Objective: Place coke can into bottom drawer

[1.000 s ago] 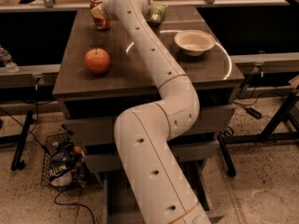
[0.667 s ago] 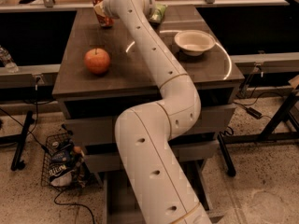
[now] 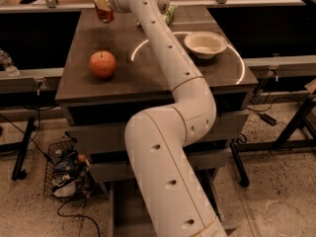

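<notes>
Far to the left of the pincer and lower in the view, a clear bottle (image 3: 7, 63) lies on a side rail. On the floor, well below the pincer and a little to its left, stands a wire basket (image 3: 64, 174) with crumpled packages inside.

The pincer (image 3: 102, 5) is at the far left corner of the counter (image 3: 148, 78), at the end of the white arm (image 3: 170, 147) that reaches up from the bottom of the view. It is clenched on the coke can (image 3: 105, 16), and one pale finger (image 3: 101, 2) lies across the red side of the can. The can stands nearly upright: its long axis is close to vertical, with the silver top pointing up and the base pointing down to the counter.

Nearer to the camera than the pincer, almost straight below it in the view, a red-orange apple (image 3: 102, 64) rests on the counter, well apart from the can. Far below, at floor level, the bottom drawer (image 3: 112, 211) is pulled out, and the arm hides most of it. To the right of the pincer, a green object (image 3: 170, 14) shows just behind the arm. Further right, a pale bowl (image 3: 205, 44) sits on the counter.
</notes>
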Controlling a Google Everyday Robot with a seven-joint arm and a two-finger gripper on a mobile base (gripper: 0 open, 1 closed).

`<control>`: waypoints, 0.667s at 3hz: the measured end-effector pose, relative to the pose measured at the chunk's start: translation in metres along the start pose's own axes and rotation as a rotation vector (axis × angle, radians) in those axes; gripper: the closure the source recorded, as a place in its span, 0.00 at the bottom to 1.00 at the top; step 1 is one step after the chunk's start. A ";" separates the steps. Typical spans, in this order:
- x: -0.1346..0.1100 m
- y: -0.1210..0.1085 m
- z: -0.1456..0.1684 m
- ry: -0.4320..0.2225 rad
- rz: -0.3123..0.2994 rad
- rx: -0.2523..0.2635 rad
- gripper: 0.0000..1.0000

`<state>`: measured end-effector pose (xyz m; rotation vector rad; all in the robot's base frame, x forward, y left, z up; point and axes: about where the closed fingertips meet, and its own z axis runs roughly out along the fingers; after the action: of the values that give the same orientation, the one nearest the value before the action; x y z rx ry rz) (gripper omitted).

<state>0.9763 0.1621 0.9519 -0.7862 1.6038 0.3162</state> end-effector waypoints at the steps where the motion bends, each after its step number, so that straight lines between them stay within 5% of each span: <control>1: -0.024 -0.002 -0.037 -0.033 0.019 -0.082 1.00; 2: -0.044 -0.024 -0.083 -0.032 0.030 -0.094 1.00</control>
<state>0.9286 0.1077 1.0165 -0.8251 1.5813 0.4265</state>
